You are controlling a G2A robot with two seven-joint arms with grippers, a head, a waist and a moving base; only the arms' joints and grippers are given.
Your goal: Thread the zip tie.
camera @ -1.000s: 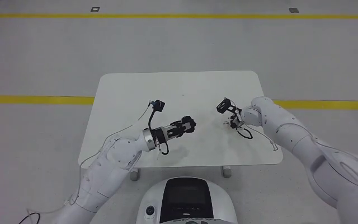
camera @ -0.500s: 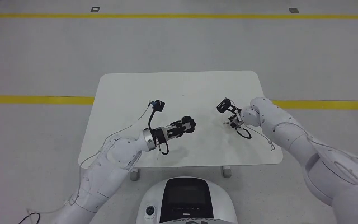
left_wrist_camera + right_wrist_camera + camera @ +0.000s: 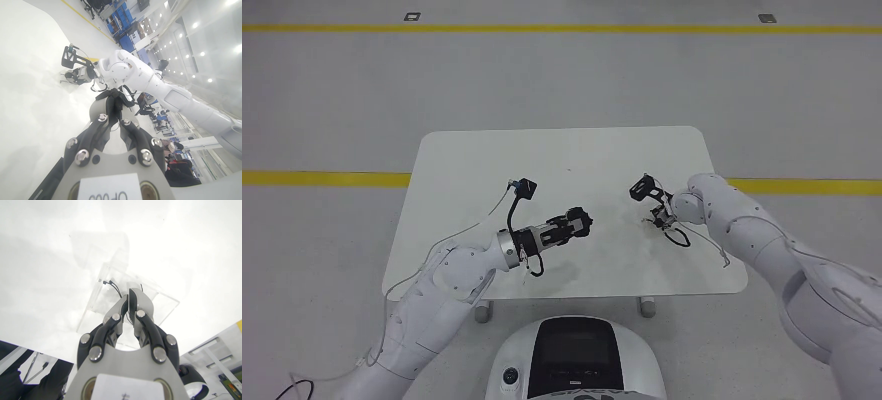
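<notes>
Right gripper sits low over the worktop, toward its right side in the top view. Its fingers are clenched, pads almost touching, with the tips down inside a clear box that stands on the worktop. The zip tie is in that box. It shows as thin black strands, two small ends lying side by side on the box floor, the strands curving in to the fingertips and vanishing between them. Another short black strand pokes out on the far side of the fingers. It reads as a grasp on the tie. The exact pinch point is hidden by the pads.

Left gripper is held above the worktop near the middle, well apart from the box, tips pointing toward the right arm. In the top view it is at. Its fingers are pressed together. A thin black line runs down between them, and it is not clear what that line is.

From the left wrist camera the right gripper shows farther off, down at the worktop, with a fine black strand sticking out beside it. The two grippers are apart, not touching.
</notes>
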